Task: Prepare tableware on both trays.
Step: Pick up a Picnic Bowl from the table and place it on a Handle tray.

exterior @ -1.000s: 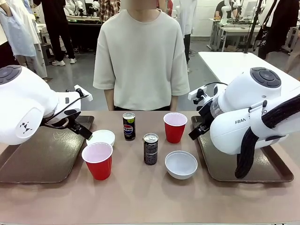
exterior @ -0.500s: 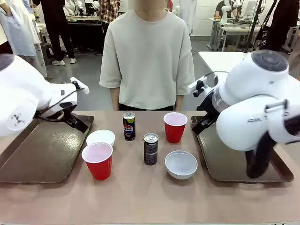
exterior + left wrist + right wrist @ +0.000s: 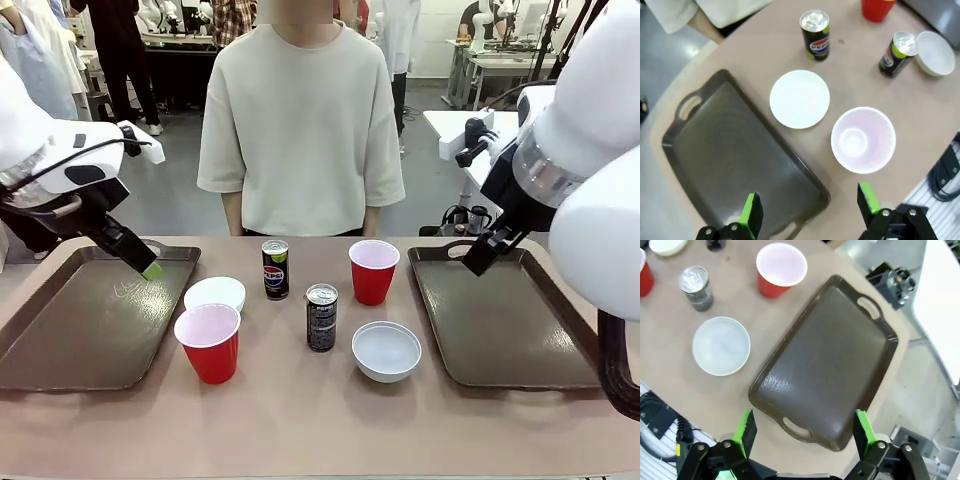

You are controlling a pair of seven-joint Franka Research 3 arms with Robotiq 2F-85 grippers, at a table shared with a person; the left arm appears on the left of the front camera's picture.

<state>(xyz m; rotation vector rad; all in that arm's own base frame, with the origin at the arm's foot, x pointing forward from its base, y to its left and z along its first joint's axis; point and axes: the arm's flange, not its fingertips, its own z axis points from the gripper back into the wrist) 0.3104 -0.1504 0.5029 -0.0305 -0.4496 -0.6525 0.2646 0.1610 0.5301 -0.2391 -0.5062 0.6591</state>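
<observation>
**Step in hand.** It is judged that the task is at its opening, since both trays are bare and nothing is gripped. The left tray (image 3: 85, 330) is seen below the left gripper (image 3: 809, 207), partly under one finger. Its jaws are spread wide and hold nothing. The right tray (image 3: 830, 365) lies directly beneath and ahead of the right gripper (image 3: 804, 432), whose jaws are likewise spread and empty.

All the tableware is grouped between the trays, clear of both pairs of jaws. The left bowl (image 3: 799, 98) lies ahead of the left jaws, just beside the tray rim. The right bowl (image 3: 721, 345) lies ahead of the right jaws, to one finger's side and just beside that tray. The left cup (image 3: 863, 139) stands upright just ahead of one left finger, and the right cup (image 3: 781, 267) stands farther ahead of the right jaws. The left can (image 3: 275, 268) and right can (image 3: 321, 318) stand upright and apart, well ahead of both pairs of jaws.

**Next move.** Each gripper would probably have to be lowered onto its nearest piece. The jaws would be set across a cup wall or bowl rim, and the piece carried over the raised tray rim. The cups look light, so a gentle grip is advised.

**Surroundings.** A busy workshop is seen behind, with other tables and people standing. One person (image 3: 300, 130) stands at the far edge of the table (image 3: 300, 420), which is a smooth, matt tan surface.
</observation>
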